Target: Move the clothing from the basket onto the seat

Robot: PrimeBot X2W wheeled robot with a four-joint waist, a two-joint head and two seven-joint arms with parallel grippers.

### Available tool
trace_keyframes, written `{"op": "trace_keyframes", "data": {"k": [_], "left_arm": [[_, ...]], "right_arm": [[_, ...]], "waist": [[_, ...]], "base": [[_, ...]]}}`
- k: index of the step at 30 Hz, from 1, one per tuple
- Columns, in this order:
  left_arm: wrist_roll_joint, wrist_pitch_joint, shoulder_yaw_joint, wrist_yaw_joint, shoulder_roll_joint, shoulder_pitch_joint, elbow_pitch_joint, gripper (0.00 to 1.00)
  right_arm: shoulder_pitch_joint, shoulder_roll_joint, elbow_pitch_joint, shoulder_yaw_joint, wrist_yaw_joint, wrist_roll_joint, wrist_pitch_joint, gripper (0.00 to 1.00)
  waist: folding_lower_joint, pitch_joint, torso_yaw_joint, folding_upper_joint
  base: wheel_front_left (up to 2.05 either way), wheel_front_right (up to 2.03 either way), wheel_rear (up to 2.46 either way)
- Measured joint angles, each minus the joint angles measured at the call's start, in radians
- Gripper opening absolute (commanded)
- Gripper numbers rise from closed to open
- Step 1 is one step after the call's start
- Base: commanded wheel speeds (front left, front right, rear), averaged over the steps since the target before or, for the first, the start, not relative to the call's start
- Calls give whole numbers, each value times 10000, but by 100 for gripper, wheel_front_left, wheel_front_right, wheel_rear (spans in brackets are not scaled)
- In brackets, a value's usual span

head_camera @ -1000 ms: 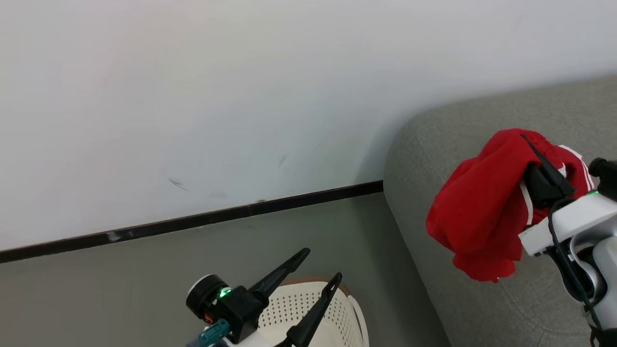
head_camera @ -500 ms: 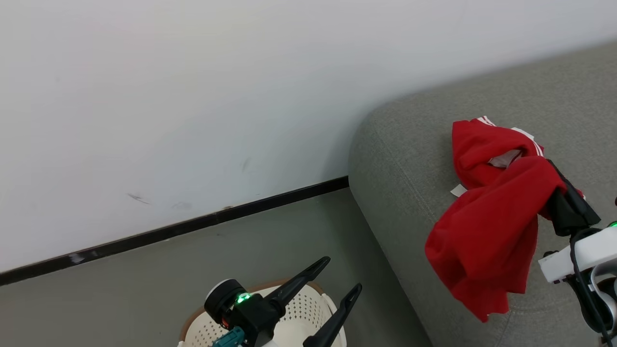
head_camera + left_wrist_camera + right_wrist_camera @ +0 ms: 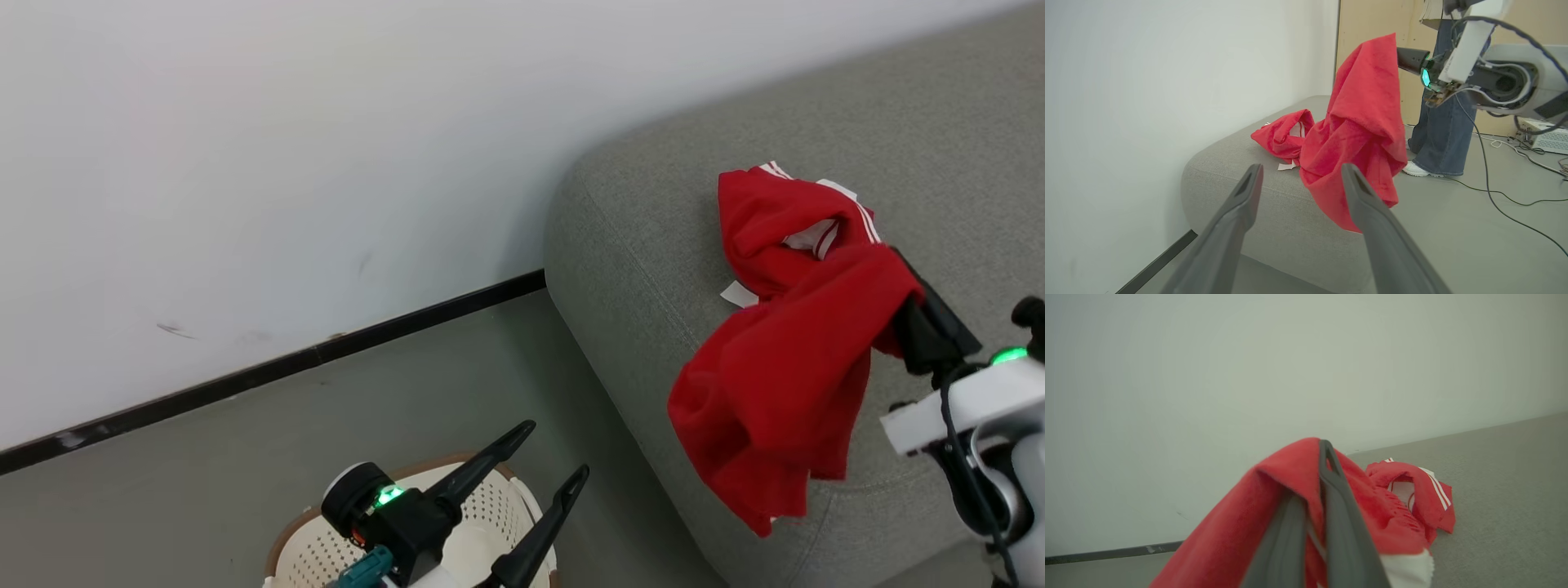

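Wall (image 3: 286, 163): white and plain, with a black baseboard (image 3: 245, 380) along the grey floor (image 3: 204, 457).

Seat (image 3: 653, 245): grey woven fabric. Its rounded end faces the wall.

Person (image 3: 1437, 122): legs in blue jeans and white shoes stand on the floor beyond the seat. Cables (image 3: 1494, 196) lie near them.

Hanging garment (image 3: 775, 384): plain red cloth, pinched at its top by the right end effector (image 3: 1324, 457), whose fingers are closed tight on it. The long axis runs downward from the grip. In the head view it slants from upper right to lower left. The lower end drops below the level of the seat top, beside the seat's edge. Whether the cloth touches the seat cannot be told.

Lying garment (image 3: 767, 220): red with white stripes, crumpled on the seat top near the rounded end. It sits just behind the hanging garment. The stripes face up and away from the wall. A small white tag (image 3: 739, 294) sticks out at its edge toward the basket. Any print on the tag is too small to read.

Basket (image 3: 304, 554): cream, perforated, brown rim, upright on the floor, well apart from the clothing.

Left end effector (image 3: 553, 447): fingers spread wide, holding nothing. It hovers over the basket, pointing toward the seat.
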Motion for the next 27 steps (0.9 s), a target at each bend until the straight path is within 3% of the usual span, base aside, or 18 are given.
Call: {"op": "trace_keyframes", "data": {"k": [10,18,27], "left_arm": [[259,0,594,307,449,-226,-474,100],[477,-2,907,437,711,-629,-955,100],[552,10,1037,449,911,-1032,-1358,100]], "right_arm": [[-2964,-523,476,186,0,-280,1191,0],[-5267,-681,1768,-466,0,-520,1971,0],[-6357,-1007,3327,-1390,0,-1344,2290,0]], "waist": [[0,754,89,0],[0,1505,403,0],[0,2282,913,0]], "base": [[0,0,0],[0,0,0],[0,0,0]]}}
